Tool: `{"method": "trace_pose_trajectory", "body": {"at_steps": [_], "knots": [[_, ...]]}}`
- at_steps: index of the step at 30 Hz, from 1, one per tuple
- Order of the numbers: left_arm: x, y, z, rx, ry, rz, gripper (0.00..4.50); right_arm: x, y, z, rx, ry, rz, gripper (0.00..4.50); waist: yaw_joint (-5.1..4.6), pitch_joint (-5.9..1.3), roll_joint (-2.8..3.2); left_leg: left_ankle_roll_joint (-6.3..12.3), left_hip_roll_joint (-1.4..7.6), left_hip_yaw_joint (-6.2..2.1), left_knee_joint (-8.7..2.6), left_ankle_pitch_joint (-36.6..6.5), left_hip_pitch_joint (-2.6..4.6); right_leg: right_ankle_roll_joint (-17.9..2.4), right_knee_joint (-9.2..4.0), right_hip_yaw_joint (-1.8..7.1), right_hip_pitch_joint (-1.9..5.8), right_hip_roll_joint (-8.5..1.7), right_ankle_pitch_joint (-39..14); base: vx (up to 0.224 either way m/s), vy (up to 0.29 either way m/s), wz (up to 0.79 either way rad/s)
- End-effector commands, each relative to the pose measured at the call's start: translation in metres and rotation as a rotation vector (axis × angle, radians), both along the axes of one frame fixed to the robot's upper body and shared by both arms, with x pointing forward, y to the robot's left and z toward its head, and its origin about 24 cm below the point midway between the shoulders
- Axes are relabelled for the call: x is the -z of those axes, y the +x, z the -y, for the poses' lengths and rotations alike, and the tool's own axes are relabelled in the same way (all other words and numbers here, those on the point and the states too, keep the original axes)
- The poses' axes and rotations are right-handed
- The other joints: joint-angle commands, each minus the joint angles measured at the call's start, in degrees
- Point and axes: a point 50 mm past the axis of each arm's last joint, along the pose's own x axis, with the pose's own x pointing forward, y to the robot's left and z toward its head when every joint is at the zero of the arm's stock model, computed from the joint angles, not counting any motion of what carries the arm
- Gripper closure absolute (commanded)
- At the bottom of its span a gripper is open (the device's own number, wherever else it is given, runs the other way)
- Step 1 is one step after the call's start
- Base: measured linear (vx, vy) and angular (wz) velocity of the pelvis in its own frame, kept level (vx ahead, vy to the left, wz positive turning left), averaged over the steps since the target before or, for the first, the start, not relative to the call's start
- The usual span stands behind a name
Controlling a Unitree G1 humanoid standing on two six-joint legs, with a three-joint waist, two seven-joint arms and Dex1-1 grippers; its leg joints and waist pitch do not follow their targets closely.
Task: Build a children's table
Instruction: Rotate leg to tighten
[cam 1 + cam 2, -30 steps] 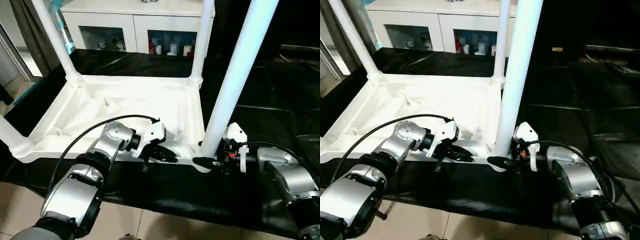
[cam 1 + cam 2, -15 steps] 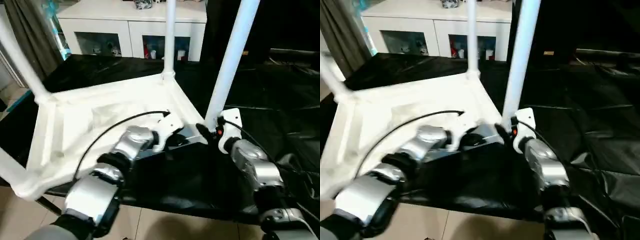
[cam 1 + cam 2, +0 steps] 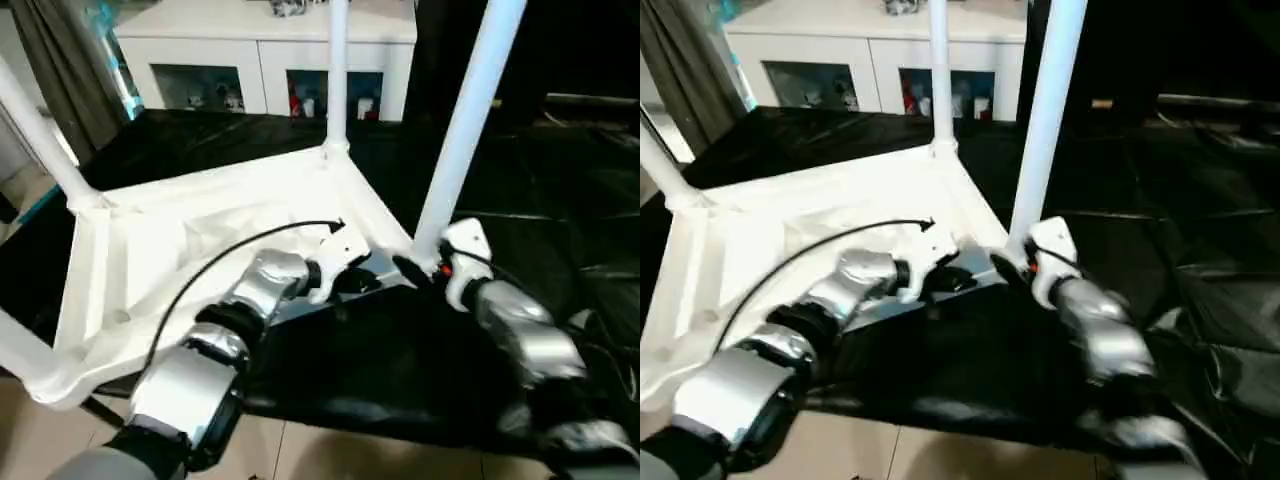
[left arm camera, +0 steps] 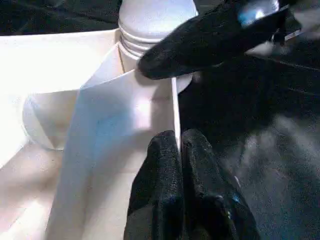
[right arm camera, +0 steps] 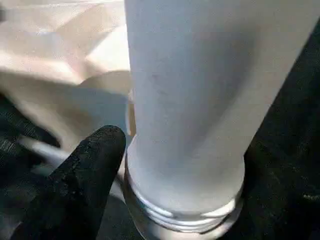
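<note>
Children's table (image 3: 200, 250) lies upside down on the black-sheeted surface (image 3: 560, 200), its ribbed white underside facing up and its near edge close to the surface's front edge; four white tube legs stand up from its corner sockets; the near right leg (image 3: 465, 120) rises tall at the corner in front of the right arm, the far leg (image 3: 337, 70) stands at the back corner, another leg (image 3: 40, 140) slants up at the far left corner, and a fourth (image 3: 20, 350) leaves the picture at the near left corner; the left tool (image 4: 180, 145) is clenched, its two black fingers pressed together with the thin white rim of the tabletop caught between their tips, just beside the near right corner socket; the right tool (image 3: 412, 270) sits at the foot of the near right leg; in the right wrist view one black finger (image 5: 85, 170) stands beside the ribbed base of that leg (image 5: 185, 100), with a sliver of gap between them, and whether the tool is grasping the leg or released cannot be told; beyond the surface stands a white cabinet (image 3: 260, 60) with glass doors and small items behind them; pale floor tiles (image 3: 40, 440) show below the front edge.
</note>
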Motion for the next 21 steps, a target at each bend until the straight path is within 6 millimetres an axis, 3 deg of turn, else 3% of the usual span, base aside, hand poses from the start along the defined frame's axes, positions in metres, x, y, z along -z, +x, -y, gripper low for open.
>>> {"method": "trace_pose_trajectory", "body": {"at_steps": [1,3,5,7,9,12,15,16,19,21], "knots": [[-0.011,-0.003,0.004,0.128,-0.038,0.025,4.5,0.01,-0.011,-0.009,-0.144,0.006,-0.068,0.86,0.5,-4.35,-1.04,9.32,4.54,-2.33,-3.16,-4.8,0.05,-13.4,-2.32,3.64,3.21,-5.72,-3.8,0.0,0.0,0.0],[-0.013,-0.006,-0.005,0.217,-0.034,-0.001,4.5,0.003,-0.02,-0.004,-0.268,0.025,-0.098,0.86,0.92,-4.43,-1.1,12.73,4.56,-2.22,-2.52,-1.7,-0.36,-14.6,-1.46,3.69,2.98,-5.8,2.2,0.0,0.0,0.0],[-0.014,-0.007,-0.011,0.248,-0.035,-0.019,4.5,0.001,-0.024,-0.001,-0.319,0.018,-0.113,0.86,1.4,-4.55,-0.95,13.32,4.77,-2.27,-2.21,-1.4,-0.49,-14.7,-1.16,3.7,2.64,-5.87,2.4,0.0,0.0,0.0],[-0.015,-0.008,-0.015,0.267,-0.033,-0.032,4.5,0.001,-0.026,0.002,-0.347,0.011,-0.124,0.86,1.62,-4.21,-1.3,12.72,4.84,-2.17,-2.33,-2.7,-0.58,-14.3,-1.42,3.56,2.4,-5.75,-0.6,0.0,0.0,0.0],[-0.015,-0.01,-0.025,0.313,-0.019,-0.064,4.5,0.0,-0.03,0.007,-0.401,-0.009,-0.143,0.86,1.79,-3.8,-1.12,9.98,4.78,-2.07,-2.69,-7.0,-0.22,-13.0,-2.48,3.52,2.25,-5.67,-9.1,0.0,0.0,0.0],[-0.015,-0.01,-0.028,0.323,-0.018,-0.073,4.5,-0.001,-0.03,0.008,-0.415,-0.006,-0.149,0.86,1.58,-3.72,-1.09,7.6,4.99,-2.26,-3.04,-8.8,-0.08,-12.4,-2.69,3.63,2.19,-5.58,-11.7,0.0,0.0,0.0],[-0.017,-0.01,-0.03,0.329,-0.034,-0.074,4.5,-0.003,-0.029,0.007,-0.427,0.01,-0.155,0.86,1.59,-3.89,-1.13,7.38,4.91,-2.23,-2.95,-8.2,-0.16,-13.0,-2.38,3.72,2.28,-5.66,-9.7,0.0,0.0,0.0],[-0.018,-0.01,-0.03,0.332,-0.038,-0.073,4.5,-0.003,-0.029,0.007,-0.427,0.016,-0.156,1.01,1.64,-3.94,-1.39,7.75,4.94,-2.23,-2.9,-7.3,-0.26,-13.2,-2.14,3.74,2.35,-5.76,-8.7,0.0,0.0,0.0],[-0.018,-0.011,-0.029,0.339,-0.043,-0.074,4.5,-0.002,-0.029,0.005,-0.43,0.034,-0.159,1.01,1.67,-4.07,-1.39,8.7,4.71,-2.13,-2.62,-5.6,-0.42,-13.3,-2.01,3.68,2.38,-5.74,-7.1,0.0,0.0,0.0],[-0.018,-0.011,-0.028,0.339,-0.045,-0.072,4.5,-0.002,-0.03,0.003,-0.429,0.042,-0.159,1.28,1.68,-4.02,-1.32,9.03,4.79,-2.15,-2.64,-5.5,-0.36,-13.1,-2.1,3.61,2.3,-5.67,-7.3,0.0,0.0,0.0]]}}
